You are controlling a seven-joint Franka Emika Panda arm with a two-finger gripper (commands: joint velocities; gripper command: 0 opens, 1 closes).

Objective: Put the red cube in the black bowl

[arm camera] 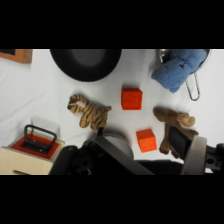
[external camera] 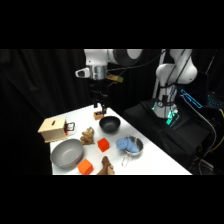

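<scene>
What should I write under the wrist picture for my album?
Red cube waits on the table between metal pot and toy tiger.

A white bench (external camera: 150,152) carries an assortment of objects. A grey bowl (external camera: 66,153) sits at its 8 o'clock edge, with a wooden box (external camera: 53,128) at 10 o'clock. A toy tiger (arm camera: 90,111) lies near the centre. At 3 o'clock, a metal pot (external camera: 131,146) holds a blue cloth (arm camera: 178,67). An orange block (external camera: 85,167) rests at 6 o'clock, just beside a brown plush toy (external camera: 106,166). Black curtains (external camera: 45,80) hang behind.
</scene>
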